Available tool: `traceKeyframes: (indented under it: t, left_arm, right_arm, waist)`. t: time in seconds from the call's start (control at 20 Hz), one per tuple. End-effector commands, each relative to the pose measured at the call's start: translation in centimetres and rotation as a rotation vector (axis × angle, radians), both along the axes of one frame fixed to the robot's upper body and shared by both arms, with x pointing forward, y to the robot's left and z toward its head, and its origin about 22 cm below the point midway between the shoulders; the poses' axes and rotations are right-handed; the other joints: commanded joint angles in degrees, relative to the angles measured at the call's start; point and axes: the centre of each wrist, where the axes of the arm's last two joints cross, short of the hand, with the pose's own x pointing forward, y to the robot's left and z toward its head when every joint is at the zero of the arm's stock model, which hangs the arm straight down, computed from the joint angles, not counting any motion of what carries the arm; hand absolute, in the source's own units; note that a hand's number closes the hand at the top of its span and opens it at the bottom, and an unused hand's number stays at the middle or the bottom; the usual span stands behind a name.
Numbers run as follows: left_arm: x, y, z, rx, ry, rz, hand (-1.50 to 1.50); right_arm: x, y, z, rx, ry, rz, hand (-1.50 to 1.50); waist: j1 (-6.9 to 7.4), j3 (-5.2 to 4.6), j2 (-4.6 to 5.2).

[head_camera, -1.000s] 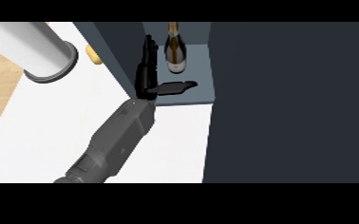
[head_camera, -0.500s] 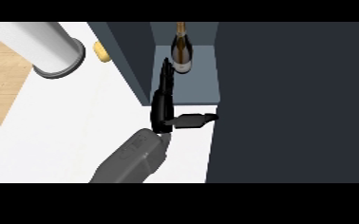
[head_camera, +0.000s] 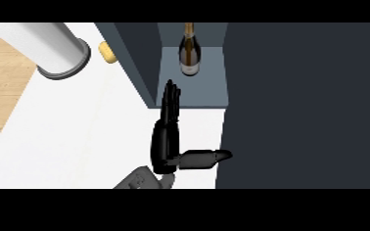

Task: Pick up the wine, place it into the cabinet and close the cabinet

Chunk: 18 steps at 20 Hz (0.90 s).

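The wine bottle [head_camera: 189, 52] is seen upright on the cabinet [head_camera: 289, 103] shelf, well inside the open compartment. The left hand [head_camera: 166, 137] is held below it, fingers straight and together, thumb stretched toward the dark cabinet door, nothing grasped.

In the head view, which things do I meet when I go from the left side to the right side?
White cylinder → small yellow object → hand → wine bottle → dark cabinet door.

The white surface [head_camera: 86, 122] carries a grey-white cylinder [head_camera: 54, 49] standing near the dark cabinet [head_camera: 289, 103], with a small yellow piece [head_camera: 107, 52] between them. Inside the cabinet, the wine bottle [head_camera: 189, 54] stands on its grey shelf [head_camera: 206, 88].
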Motion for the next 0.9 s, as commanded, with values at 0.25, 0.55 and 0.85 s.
traceKeyframes:
  t: [0.25, 0.55, 0.85]
  left_arm:
    - [-5.3, 3.0, 1.8, -0.016, -0.011, 0.063, -1.50]
    - [-6.6, 4.1, 3.6, -0.050, -0.038, -0.018, -1.50]
    - [-10.0, 7.0, 4.6, -0.015, -0.025, -0.069, -1.50]
  right_arm:
    - [-2.4, -0.9, 1.0, 0.016, -0.033, 0.043, -1.50]
    - [-1.4, -0.4, 1.2, 0.024, 0.009, 0.135, -1.50]
    - [-2.6, -0.3, 0.3, -0.041, 0.048, 0.198, 1.50]
  waist:
    - [-0.05, 0.00, 0.07]
    - [-0.12, -0.02, 0.16]
    - [-0.27, 0.01, 0.07]
